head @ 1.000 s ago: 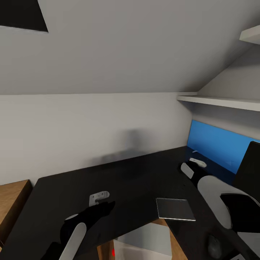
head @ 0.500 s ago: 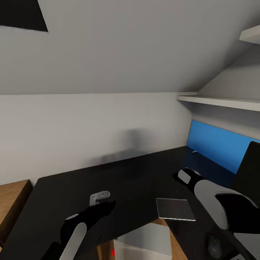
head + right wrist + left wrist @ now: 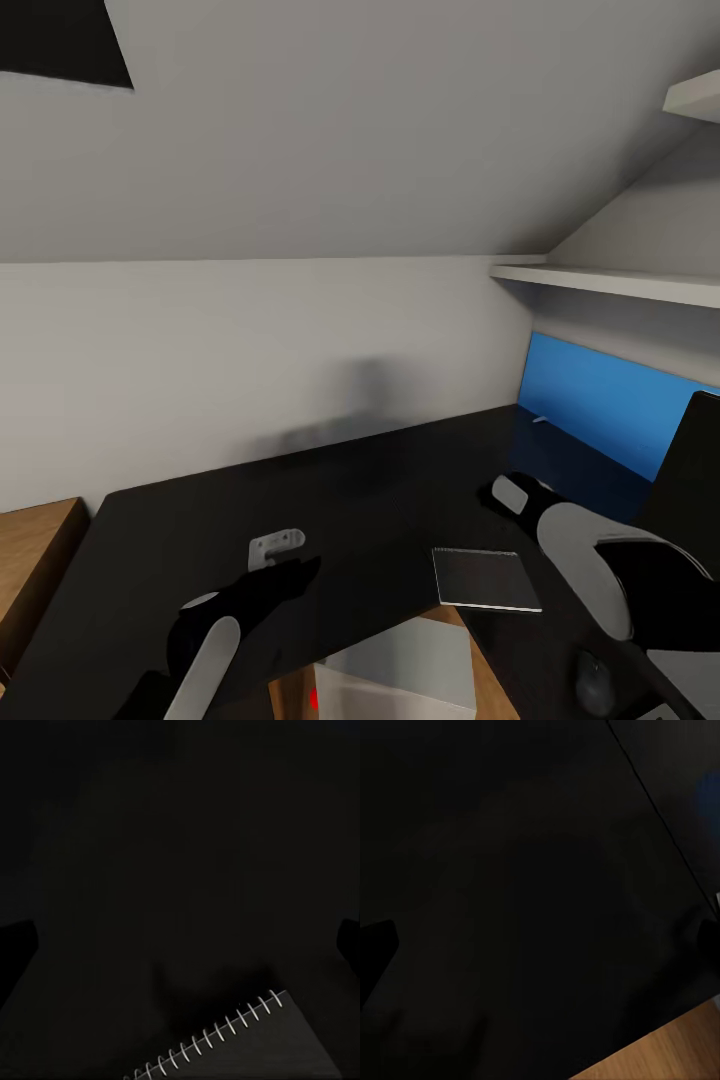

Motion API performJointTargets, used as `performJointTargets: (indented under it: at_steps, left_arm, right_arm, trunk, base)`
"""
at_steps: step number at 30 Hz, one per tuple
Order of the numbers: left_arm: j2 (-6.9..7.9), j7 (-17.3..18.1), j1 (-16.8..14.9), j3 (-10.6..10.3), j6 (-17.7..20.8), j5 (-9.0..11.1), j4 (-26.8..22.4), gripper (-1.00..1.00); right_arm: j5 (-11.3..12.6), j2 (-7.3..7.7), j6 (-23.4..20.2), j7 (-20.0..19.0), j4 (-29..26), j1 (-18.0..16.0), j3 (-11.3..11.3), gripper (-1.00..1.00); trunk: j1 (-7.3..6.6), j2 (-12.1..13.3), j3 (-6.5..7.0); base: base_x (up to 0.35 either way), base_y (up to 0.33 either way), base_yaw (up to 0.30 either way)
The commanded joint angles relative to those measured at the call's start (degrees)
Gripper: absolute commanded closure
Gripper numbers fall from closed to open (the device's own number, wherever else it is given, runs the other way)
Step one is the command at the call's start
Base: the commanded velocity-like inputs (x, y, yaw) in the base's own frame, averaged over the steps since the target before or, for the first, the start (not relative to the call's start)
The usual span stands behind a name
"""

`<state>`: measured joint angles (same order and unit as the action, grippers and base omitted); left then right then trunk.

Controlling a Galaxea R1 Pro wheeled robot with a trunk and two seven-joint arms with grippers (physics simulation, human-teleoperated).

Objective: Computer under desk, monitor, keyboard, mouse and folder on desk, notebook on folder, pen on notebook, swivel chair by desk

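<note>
Head view: glossy black desk (image 3: 380, 480) runs across the lower half, grey wall and sloped ceiling behind it. The notebook (image 3: 486, 579) lies flat on the desk near the front edge, at the inner corner of the L; spiral binding shows clearly in the right wrist view (image 3: 247, 1046). Nothing on top of it.

The computer (image 3: 395, 670), a pale box with a small red light, sits below the desk edge, just in front of the notebook as seen from the head. The monitor (image 3: 690, 480) is at the far right, only its dark edge in frame. The mouse (image 3: 594, 686) sits on the desk at the lower right, partly behind the right forearm. A thin white pen (image 3: 540, 419) lies far back on the desk by the blue wall panel (image 3: 610, 405).

Left gripper (image 3: 300, 570) hangs over the desk; fingers look wide apart, holding nothing, but can't tell for sure. Right gripper (image 3: 495, 492) is above the desk, behind the notebook and apart from it; jaw gap can't be judged, nothing seen in it.

Left wrist view: dark desktop (image 3: 510, 892) and a strip of wood floor (image 3: 660, 1057).
</note>
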<state>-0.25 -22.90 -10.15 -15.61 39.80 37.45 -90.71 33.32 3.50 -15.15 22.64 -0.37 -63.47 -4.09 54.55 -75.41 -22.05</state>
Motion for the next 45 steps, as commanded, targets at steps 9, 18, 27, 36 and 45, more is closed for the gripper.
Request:
performJointTargets:
  at_steps: [9,18,27,36,45]
  left_arm:
    - [-0.01,-0.56,-0.05,-0.03,0.35,0.86,-1.38,-1.0]
    - [-0.02,-0.56,-0.05,-0.03,0.42,0.87,-1.98,-1.0]
    - [-0.28,-0.56,-0.05,-0.42,0.95,0.89,-2.02,-1.0]
    - [-4.11,-1.63,-4.58,0.04,12.77,0.94,-1.53,-1.0]
    - [-9.75,-17.1,-18.9,3.35,17.16,7.65,8.55,-1.0]
  right_arm:
    - [0.66,0.09,-0.09,0.12,0.02,1.05,-0.4,-1.0]
    - [0.64,0.09,0.02,0.12,0.02,1.07,-0.42,-1.0]
    - [0.61,0.1,0.16,0.06,0.02,1.13,-0.39,-1.0]
    - [0.61,0.08,0.2,0.09,-0.05,1.16,-0.44,-1.0]
    - [0.42,0.06,0.29,0.16,-0.06,1.16,-0.56,-1.0]
  trunk:
    - [0.0,-0.04,-0.07]
    - [0.0,-0.04,-0.07]
    - [0.0,-0.04,-0.07]
    - [0.0,-0.04,-0.07]
    - [0.0,-0.04,-0.07]
  base:
    - [0.0,0.0,0.0]
    - [0.0,0.0,0.0]
    - [0.0,0.0,0.0]
    - [0.0,0.0,0.0]
    - [0.0,0.0,0.0]
